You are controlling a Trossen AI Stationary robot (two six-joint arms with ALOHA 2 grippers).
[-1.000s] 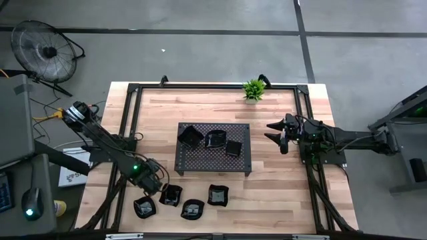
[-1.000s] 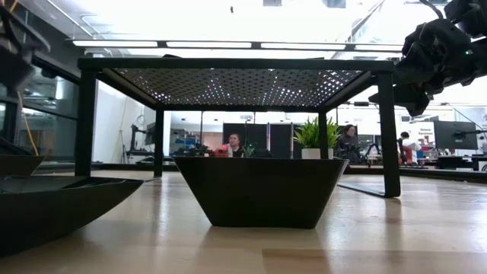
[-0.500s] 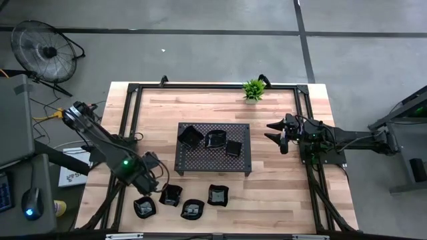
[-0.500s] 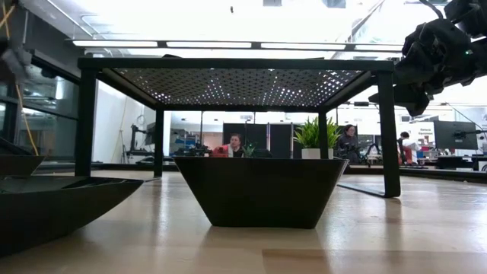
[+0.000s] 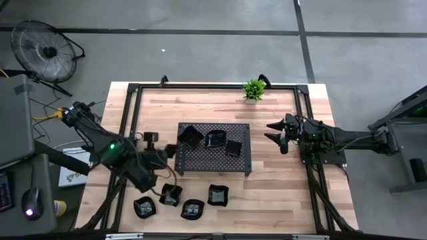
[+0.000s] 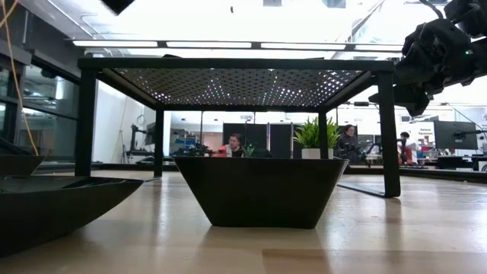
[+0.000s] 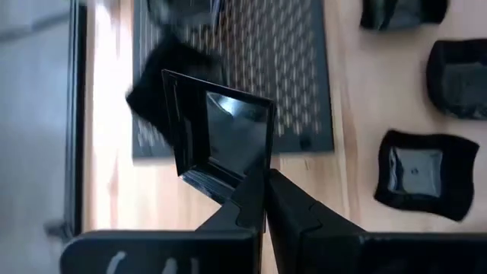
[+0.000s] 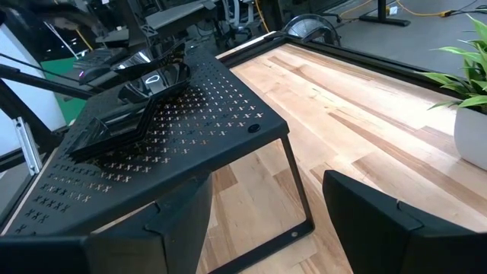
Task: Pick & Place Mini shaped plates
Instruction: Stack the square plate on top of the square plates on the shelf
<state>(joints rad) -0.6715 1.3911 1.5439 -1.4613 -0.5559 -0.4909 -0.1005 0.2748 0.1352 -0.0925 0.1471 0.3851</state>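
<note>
One square mini plate [image 7: 228,137] is pinched by its rim in the left hand [image 7: 262,190], just beside the perforated tray's [image 5: 213,163] near-left edge, while the spread right hand [image 5: 279,135] waits well apart.

A dark perforated tray [image 5: 213,148] on legs is standing mid-table on the pale wooden table [image 5: 280,193]. A small green plant [image 5: 253,89] is sitting at the far edge. A floor fan [image 5: 45,50] is resting on the grey floor beside it. People [image 6: 236,144] are sitting at desks beyond, probably working.
</note>
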